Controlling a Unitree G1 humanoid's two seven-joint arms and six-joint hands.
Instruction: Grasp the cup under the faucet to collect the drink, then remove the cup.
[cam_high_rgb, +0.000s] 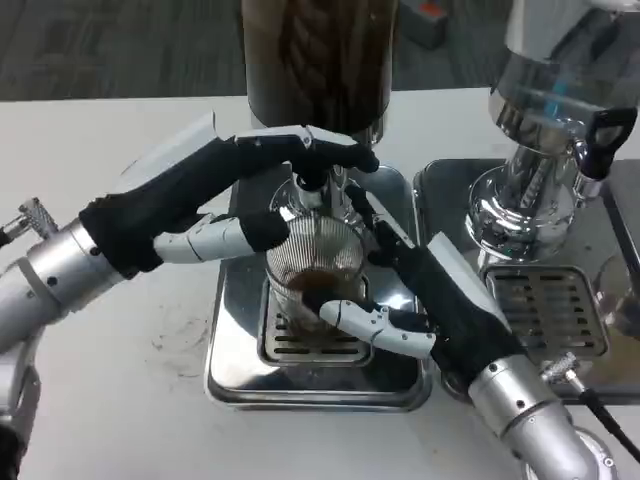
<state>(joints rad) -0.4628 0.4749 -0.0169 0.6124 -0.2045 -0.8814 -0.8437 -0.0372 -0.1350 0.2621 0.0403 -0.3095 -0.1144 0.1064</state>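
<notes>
The right hand (430, 300) wraps its fingers (375, 325) round the ribbed cup (312, 270) on the drip tray (240, 385); the left hand (215, 190) presses the faucet (310, 180) lever, gripping nothing.

Cup under the faucet

Right hand (425, 290) grips the ribbed cup (312, 268) on the drip tray (240, 370); left hand (240, 185) touches the faucet (308, 180).

Occlusions and frame cut-offs

The left hand (215, 190) is hiding the faucet (310, 185); the frame top is cropping the dispenser tank (318, 60).
</notes>
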